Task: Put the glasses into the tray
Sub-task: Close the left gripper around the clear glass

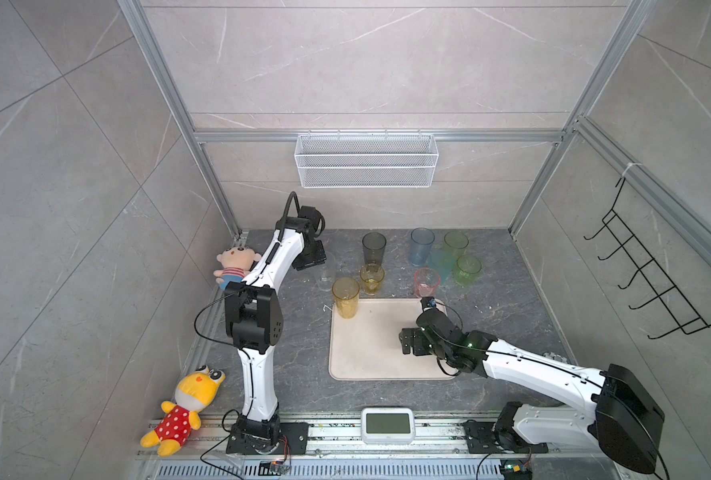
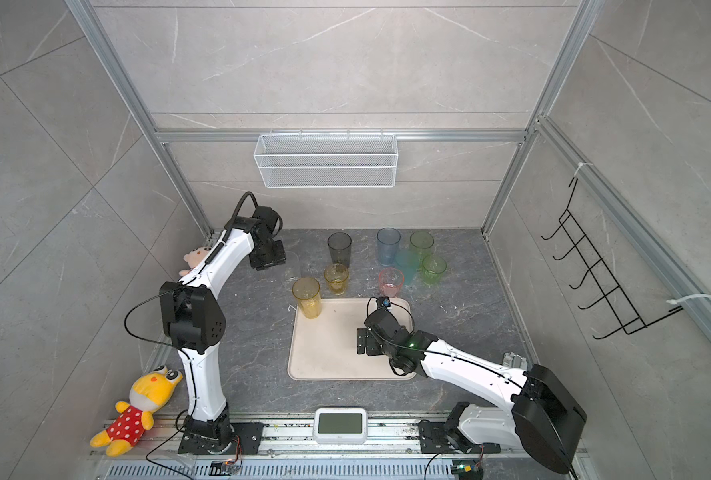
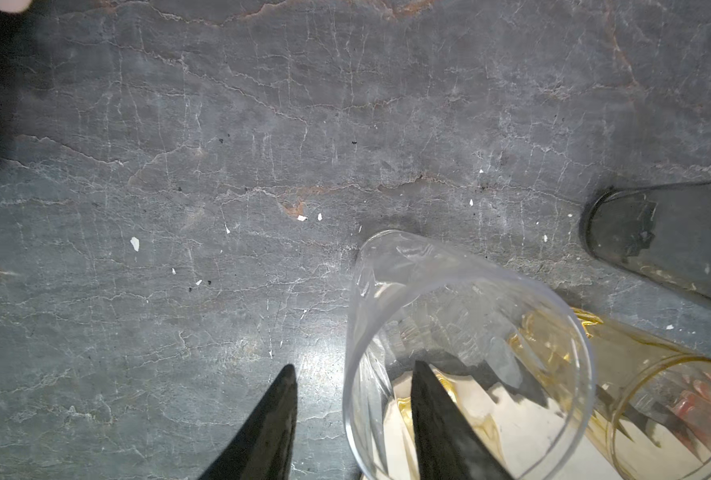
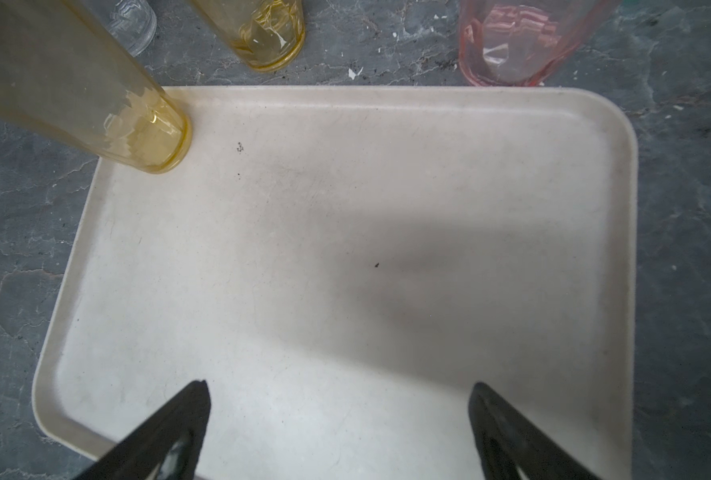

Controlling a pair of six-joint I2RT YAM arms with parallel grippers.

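The clear glass [image 3: 491, 316] is stood upright (mouth up, long axis vertical), its wall straddled by the half-parted, unclenched left jaws; nothing is held by the wide-spread right jaws.

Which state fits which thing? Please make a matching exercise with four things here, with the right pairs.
Things: 1 tall amber glass; 2 pink glass; 3 clear glass; 4 right end effector.
States: a open, above the tray; b on the table beside the tray; c standing in a tray corner; d left end effector astride its rim.
Pairs: 1-c; 2-b; 3-d; 4-a.
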